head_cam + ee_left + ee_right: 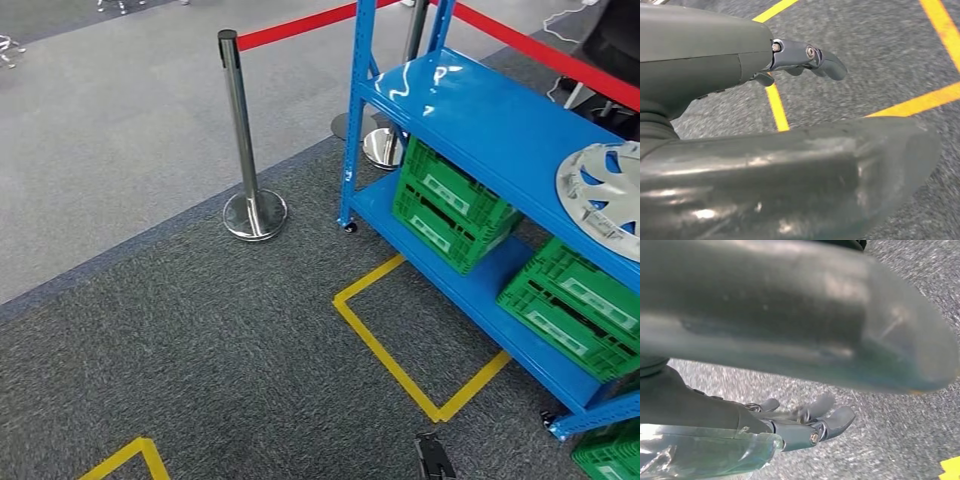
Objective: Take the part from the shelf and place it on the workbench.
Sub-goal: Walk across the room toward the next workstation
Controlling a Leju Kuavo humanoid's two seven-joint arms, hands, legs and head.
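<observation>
Walking up with my left hand (753,125) and right hand (791,365) empty, fingers loose, I needed to square up to the shelf (498,130), since the hubcap (604,185) sat at its far right edge.

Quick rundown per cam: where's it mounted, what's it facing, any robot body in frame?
Head view: high on the body, facing forward and down at the blue shelf, hubcap and green crates.
Left wrist view: behind the left hand, facing the carpet and yellow tape.
Right wrist view: behind the right hand, facing carpet.
Shared: both wrist views show grey carpet below hanging hands.
</observation>
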